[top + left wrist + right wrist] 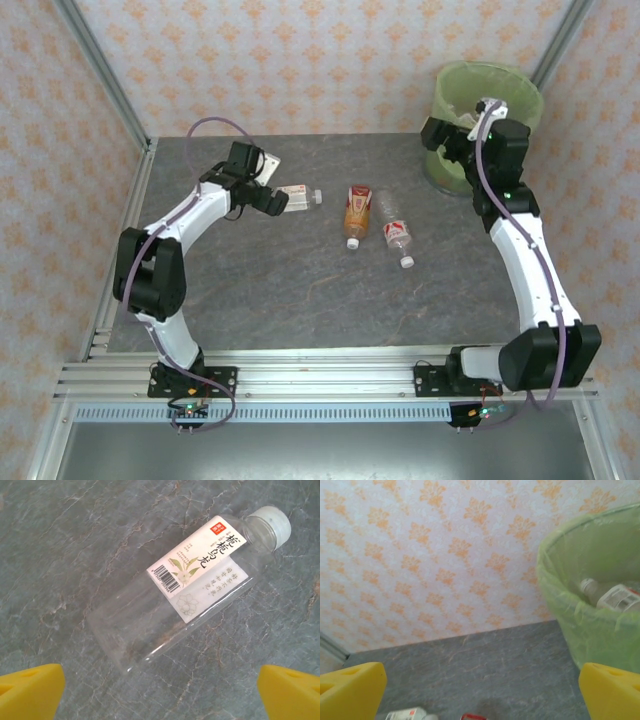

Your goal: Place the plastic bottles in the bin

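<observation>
plastic bottles point(356, 215): three left on the table point(300, 300).
- white-labelled bottle point(190, 587): clear, white cap, lying on its side at the left of the group, cap pointing right. left gripper point(278, 202) hovers at its base end, jaws spread wide, nothing held. yellow fingertips point(30, 692) sit either side, short of the bottle.
- orange-labelled bottle point(357, 205) and red-and-white-labelled bottle point(397, 232): on their sides mid-table, just beside each other, caps toward the near edge, well apart from both grippers.
- bin point(470, 85): lined with a green bag, far right corner. a binned bottle point(615, 597), clear with a white label, lies inside. there may be a second under it; the haze of the bag makes the count unsure.
- right gripper point(447, 143): by the bin's left rim, jaws wide, empty.

progress, as judged: partly done. at least one bottle is in, three to go. the likely step in hand is the left arm lining up on the white-labelled bottle, not yet gripped.
</observation>
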Robot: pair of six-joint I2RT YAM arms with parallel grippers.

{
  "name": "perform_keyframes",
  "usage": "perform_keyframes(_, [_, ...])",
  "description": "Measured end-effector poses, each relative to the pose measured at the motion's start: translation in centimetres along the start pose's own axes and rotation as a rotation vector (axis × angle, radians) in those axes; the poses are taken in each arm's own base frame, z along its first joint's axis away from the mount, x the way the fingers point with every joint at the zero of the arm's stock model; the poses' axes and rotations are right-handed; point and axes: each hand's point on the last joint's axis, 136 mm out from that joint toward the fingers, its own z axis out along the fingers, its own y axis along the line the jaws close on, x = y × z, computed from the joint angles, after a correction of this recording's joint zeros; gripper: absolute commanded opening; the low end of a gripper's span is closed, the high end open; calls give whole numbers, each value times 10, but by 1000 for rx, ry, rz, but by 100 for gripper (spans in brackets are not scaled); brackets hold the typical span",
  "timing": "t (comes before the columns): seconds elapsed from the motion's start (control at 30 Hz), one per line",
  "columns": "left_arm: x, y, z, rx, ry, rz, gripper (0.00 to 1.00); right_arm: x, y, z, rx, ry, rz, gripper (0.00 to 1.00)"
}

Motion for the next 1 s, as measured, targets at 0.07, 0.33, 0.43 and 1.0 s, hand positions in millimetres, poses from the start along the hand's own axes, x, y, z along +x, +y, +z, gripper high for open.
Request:
perform_keyframes(0.07, [0,1,9,6,19,64,99,7,4,-12,-20,-1,3,99])
perform_keyframes(0.33, [11,0,38,55,99,301,98,20,12,-42,-58,-10,5,99])
perform_keyframes(0.43, [8,5,48,70,129,370,98,30,10,-48,-58,4,19,99])
perform_keyframes(1.0, [15,26,80,167,287,495,98,49,7,-66,-45,27,80,99])
